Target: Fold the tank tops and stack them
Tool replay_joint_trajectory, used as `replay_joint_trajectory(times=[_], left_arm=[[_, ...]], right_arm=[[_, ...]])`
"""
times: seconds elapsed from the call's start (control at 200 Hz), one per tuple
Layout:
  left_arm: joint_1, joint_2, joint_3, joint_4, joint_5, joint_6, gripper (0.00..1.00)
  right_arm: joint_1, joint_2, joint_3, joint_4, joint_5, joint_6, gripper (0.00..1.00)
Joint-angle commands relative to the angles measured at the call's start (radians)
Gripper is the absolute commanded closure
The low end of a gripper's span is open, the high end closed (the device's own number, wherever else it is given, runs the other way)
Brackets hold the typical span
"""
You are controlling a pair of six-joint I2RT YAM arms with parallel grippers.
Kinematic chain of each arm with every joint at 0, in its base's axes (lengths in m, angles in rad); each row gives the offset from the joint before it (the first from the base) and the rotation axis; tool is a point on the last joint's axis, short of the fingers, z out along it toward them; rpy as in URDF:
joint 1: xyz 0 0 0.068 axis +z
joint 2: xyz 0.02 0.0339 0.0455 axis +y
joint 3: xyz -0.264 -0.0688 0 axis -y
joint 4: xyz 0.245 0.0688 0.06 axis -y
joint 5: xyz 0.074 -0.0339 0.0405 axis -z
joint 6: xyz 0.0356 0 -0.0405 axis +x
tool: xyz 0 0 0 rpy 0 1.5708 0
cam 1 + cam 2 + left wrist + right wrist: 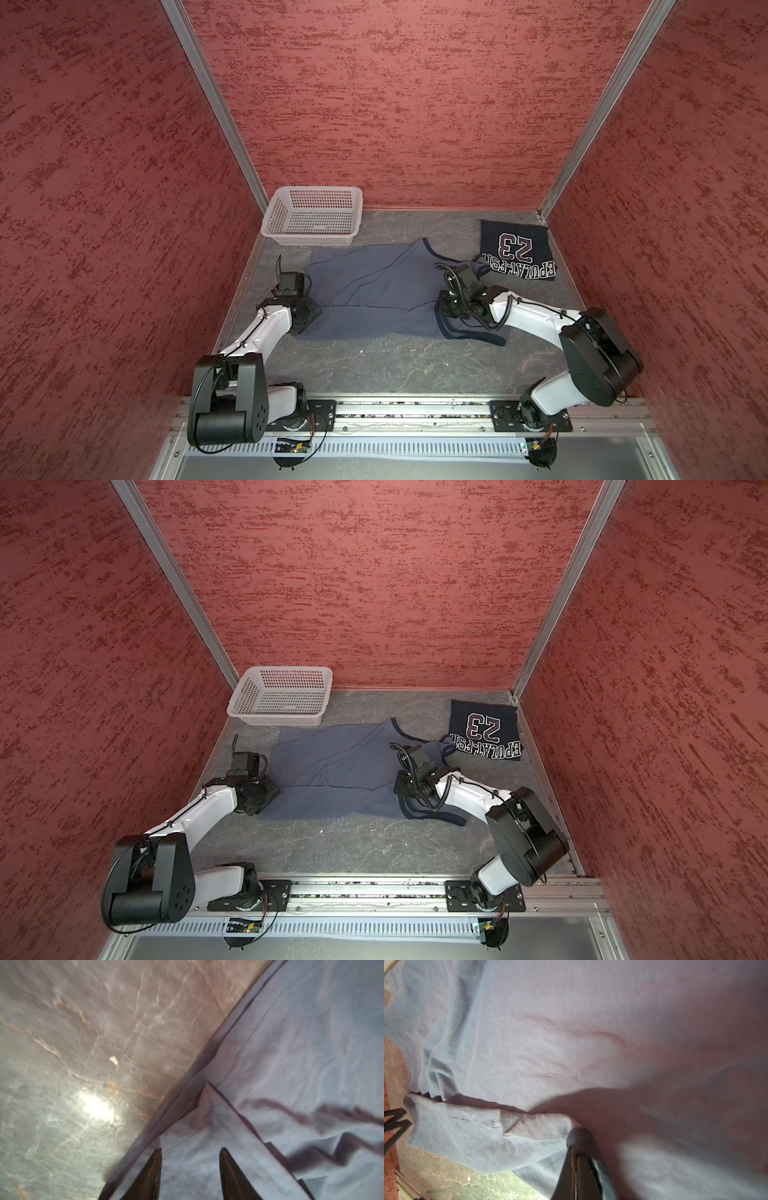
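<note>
Grey tank top point(374, 291) lies partly folded on the bench point(415, 365), long axis side to side: hem at the left hand point(190, 1150), whose jaws stand apart over a doubled corner, straps by the right hand point(575, 1151), clamped on a pinch of its cloth. The navy tank top point(517, 251) sits folded at the far right corner, nearest the right arm; stacking would likely run that way.

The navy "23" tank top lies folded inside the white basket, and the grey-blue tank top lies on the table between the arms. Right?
Not quite. Both top views show the navy tank top folded on the table near the back right corner, outside the white basket. The rest is correct.
</note>
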Motion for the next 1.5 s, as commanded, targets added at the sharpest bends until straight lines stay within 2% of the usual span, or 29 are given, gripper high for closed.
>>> replay_joint_trajectory(times=[0.0,0.225,0.456,0.666,0.837,1.067,1.373,1.498], left_arm=[[0.01,0.028,0.049,0.021,-0.04,0.02,0.51],[0.022,0.152,0.127,0.021,-0.056,0.037,0.51],[0.022,0.21,0.128,0.041,-0.029,0.037,0.6],[0.026,0.216,0.124,0.045,-0.039,0.037,0.82],[0.043,0.149,0.106,0.043,-0.059,0.03,1.0],[0.128,-0.002,0.065,0.054,-0.063,0.025,1.0],[0.167,0.062,0.09,0.082,-0.005,0.049,1.0],[0.153,0.127,0.122,0.092,0.055,0.08,0.86]], right_arm=[[-0.006,0.017,0.031,0.02,0.013,-0.013,0.98],[-0.006,0.027,0.033,0.025,0.011,-0.015,0.99],[-0.006,0.025,0.033,0.026,0.02,-0.014,0.99],[-0.006,0.034,0.046,0.023,0.02,-0.017,1.0],[-0.006,0.04,0.069,0.012,0.021,-0.031,1.0],[-0.006,0.046,0.142,-0.016,0.048,-0.068,1.0],[-0.006,0.146,0.236,-0.021,0.04,-0.099,1.0],[-0.007,0.144,0.234,-0.027,0.051,-0.095,1.0]])
